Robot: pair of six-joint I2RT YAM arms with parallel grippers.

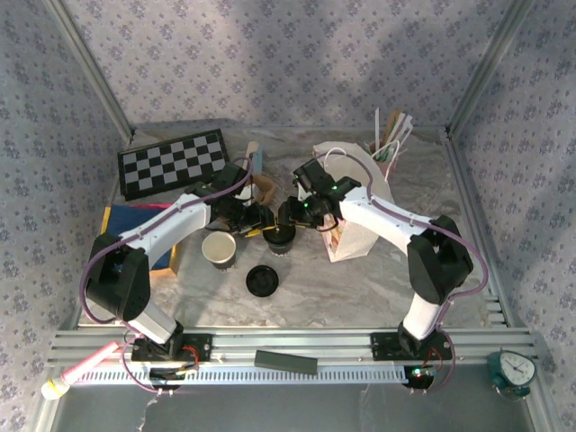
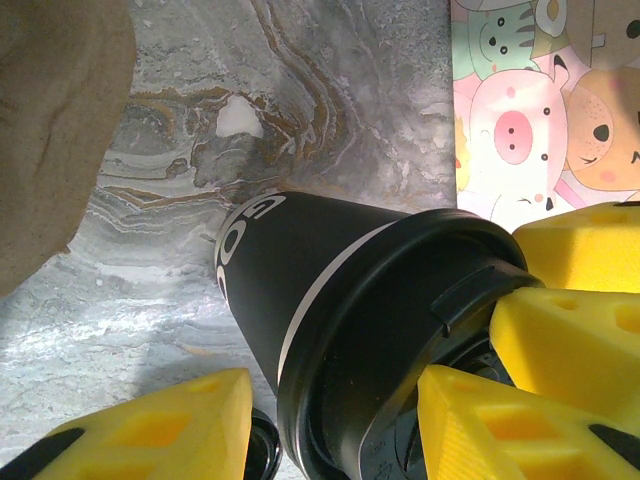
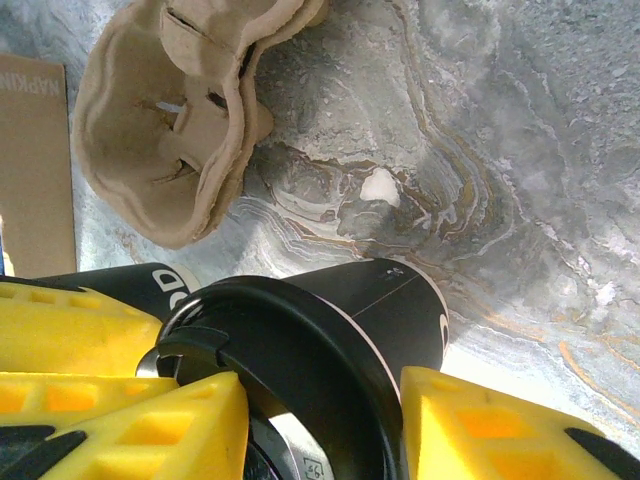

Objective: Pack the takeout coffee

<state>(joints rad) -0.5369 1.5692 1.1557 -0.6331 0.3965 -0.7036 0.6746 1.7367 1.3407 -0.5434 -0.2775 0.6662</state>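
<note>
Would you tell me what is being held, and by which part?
The dark paper cup with black plastic lid: both tools straddle the lid rim.

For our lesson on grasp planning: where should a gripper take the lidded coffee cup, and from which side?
Grip the coffee cup across its dark wall just under the lid, coming down from above. It stands upright and narrows toward the base, so the wider lid rim should stop it slipping.

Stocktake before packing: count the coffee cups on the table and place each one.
2. The takeout coffee is at mid-table; the lidless cup stands just left of it. More could be hidden.
</note>
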